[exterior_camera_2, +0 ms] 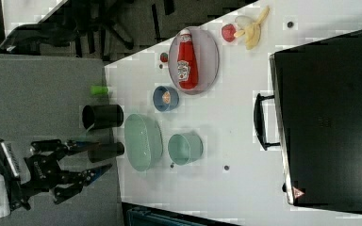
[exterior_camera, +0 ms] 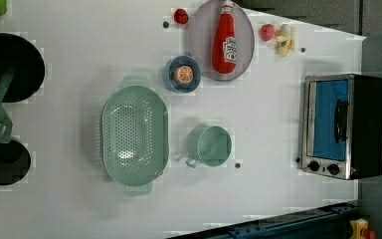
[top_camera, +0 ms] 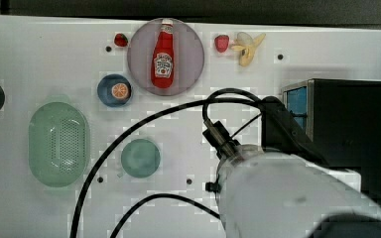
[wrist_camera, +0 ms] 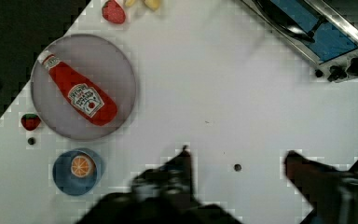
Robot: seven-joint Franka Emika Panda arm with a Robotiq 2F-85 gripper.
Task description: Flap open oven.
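Black and boxy, the big toaster oven (exterior_camera: 345, 127) with blue glass door sits shut at the white table's (exterior_camera: 258, 119) edge. Its stiff black bar handle (exterior_camera: 341, 121) looks best to pull. The gripper (wrist_camera: 235, 161) hangs wide open, empty.

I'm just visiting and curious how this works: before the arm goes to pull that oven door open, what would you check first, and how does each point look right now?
1. Oven door shut, so there is something to open: ok, the blue glass sits flush in the silver frame.
2. Handle free to grab: ok, nothing hangs on the black bar.
3. Gripper open wide enough for the bar: ok, its fingers stand apart in the wrist view.
4. Gripper already on the handle: not ok, it hovers over bare table short of the oven.
5. Space in front of the door for it to swing down: ok, the green cup sits well away.
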